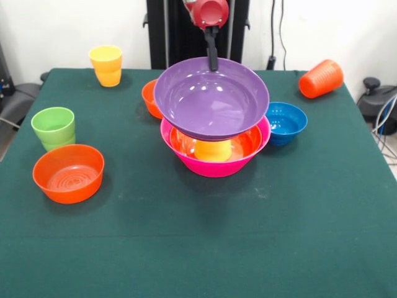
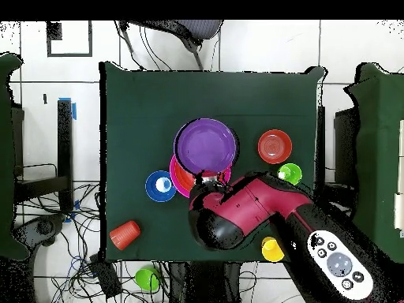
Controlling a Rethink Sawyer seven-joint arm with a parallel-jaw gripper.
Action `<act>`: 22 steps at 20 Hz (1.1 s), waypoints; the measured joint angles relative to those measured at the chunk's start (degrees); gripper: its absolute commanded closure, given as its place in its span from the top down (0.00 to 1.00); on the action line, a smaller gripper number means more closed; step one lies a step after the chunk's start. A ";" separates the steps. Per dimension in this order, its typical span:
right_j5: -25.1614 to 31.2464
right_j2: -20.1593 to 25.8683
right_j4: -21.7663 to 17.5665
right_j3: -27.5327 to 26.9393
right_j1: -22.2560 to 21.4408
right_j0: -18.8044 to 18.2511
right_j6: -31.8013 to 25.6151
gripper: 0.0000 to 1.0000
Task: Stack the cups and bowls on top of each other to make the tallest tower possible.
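Note:
My gripper (image 1: 213,62) is shut on the far rim of the large purple bowl (image 1: 211,99), which it holds slightly tilted right over the tower. The tower's base is the largest pink bowl (image 1: 217,166), with an orange bowl (image 1: 248,144) nested in it and a yellow cup (image 1: 213,150) upside down inside. I cannot tell whether the purple bowl touches the cup. In the overhead view the purple bowl (image 2: 205,146) covers most of the pink bowl (image 2: 178,180), and the gripper (image 2: 207,178) sits at the purple bowl's rim.
A small orange bowl (image 1: 149,98) sits behind the tower on the left and a blue bowl (image 1: 286,122) on the right. An orange bowl (image 1: 68,172), a green cup (image 1: 54,128) and a yellow cup (image 1: 107,65) stand left. An orange cup (image 1: 321,79) lies far right.

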 measured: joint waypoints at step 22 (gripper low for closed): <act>-5.66 -4.01 -1.27 0.40 1.54 2.03 0.00 0.00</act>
